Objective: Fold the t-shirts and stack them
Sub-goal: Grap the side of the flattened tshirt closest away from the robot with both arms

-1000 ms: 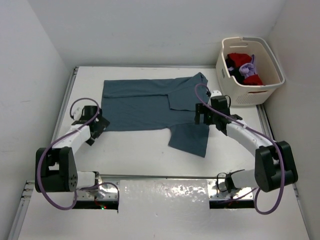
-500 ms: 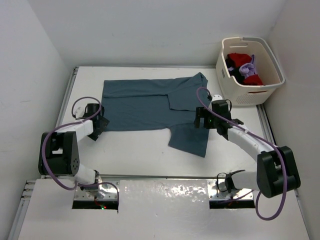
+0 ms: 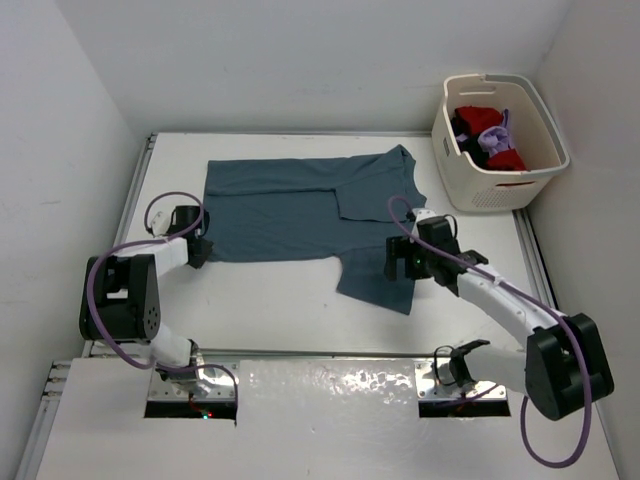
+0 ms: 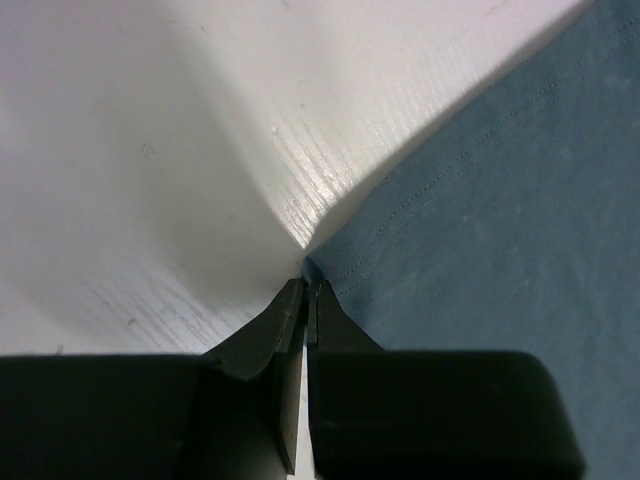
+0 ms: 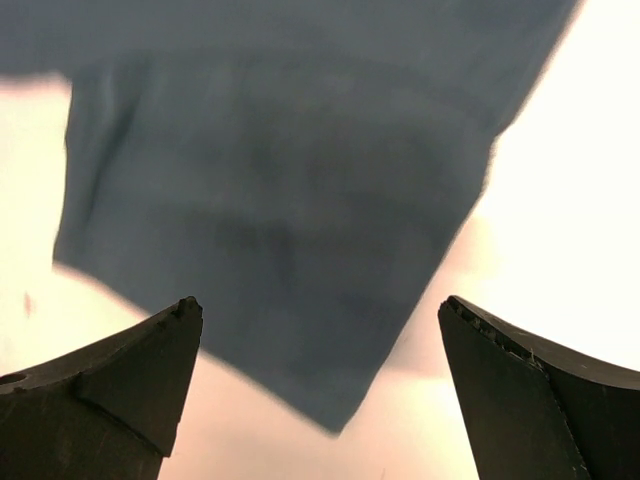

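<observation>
Since a second ago the right arm has drawn back toward the near edge, so its pincer now hangs over the sleeve rather than the shirt's body, and the left arm has tucked in until its pincer meets the hem corner.

The teal-blue t-shirt (image 3: 280, 210) lies spread flat on the bench (image 3: 280, 310), left of the middle, with one sleeve (image 3: 380, 280) jutting toward the arms. The red shirt (image 3: 478, 113), lavender shirt (image 3: 492, 138) and black shirt (image 3: 462, 128) sit bunched in the basket (image 3: 500, 190) at the far right corner, well apart.

The main risk, as I judge it, is at the hem corner (image 4: 312, 268). The left pincer (image 3: 198, 250) is closed to a hairline slit with the corner ending right at its tips. Whether any cloth is nipped cannot be told, and a lift could slip off and leave the corner lying. If the right side takes only the top layer of the sleeve, or the two arms move unevenly, the fold would come out skewed or wrinkled.

The left arm is folded tight, its elbow raised over its base and its forearm reaching low to the corner. The right arm stretches diagonally forward and inward. The right pincer (image 3: 400, 265) is spread wide above the sleeve, pointing down, holding nothing.
</observation>
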`<state>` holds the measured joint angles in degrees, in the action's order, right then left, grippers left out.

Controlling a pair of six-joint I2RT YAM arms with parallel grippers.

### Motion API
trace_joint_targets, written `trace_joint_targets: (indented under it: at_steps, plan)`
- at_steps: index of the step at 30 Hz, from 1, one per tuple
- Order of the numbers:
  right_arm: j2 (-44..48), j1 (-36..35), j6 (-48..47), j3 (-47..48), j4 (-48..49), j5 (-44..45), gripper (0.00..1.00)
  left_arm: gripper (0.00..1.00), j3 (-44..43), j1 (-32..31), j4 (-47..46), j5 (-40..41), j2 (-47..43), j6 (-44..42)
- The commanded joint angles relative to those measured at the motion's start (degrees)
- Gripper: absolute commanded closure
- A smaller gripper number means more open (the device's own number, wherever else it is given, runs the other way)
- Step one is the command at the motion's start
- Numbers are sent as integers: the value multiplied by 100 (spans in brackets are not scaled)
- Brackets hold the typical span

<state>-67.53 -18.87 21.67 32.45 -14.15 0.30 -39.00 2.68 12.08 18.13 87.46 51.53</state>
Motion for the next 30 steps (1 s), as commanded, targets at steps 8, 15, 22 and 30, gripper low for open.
trace_joint_targets:
  at_steps: [8,15,22,30]
  plan:
    - [-146,-898,74,-247,-1046,155,6,100,33,22,-83,-82,-273,-266]
    - [-525,-1197,136,-230,-1283,268,14,100,-2,22,23,-29,-317,-284]
    - [-876,-1338,223,-327,-942,533,39,100,68,22,-83,-152,-335,-310]
    - [-1105,-1338,171,-55,-695,787,99,100,-28,22,23,-169,-423,-398]
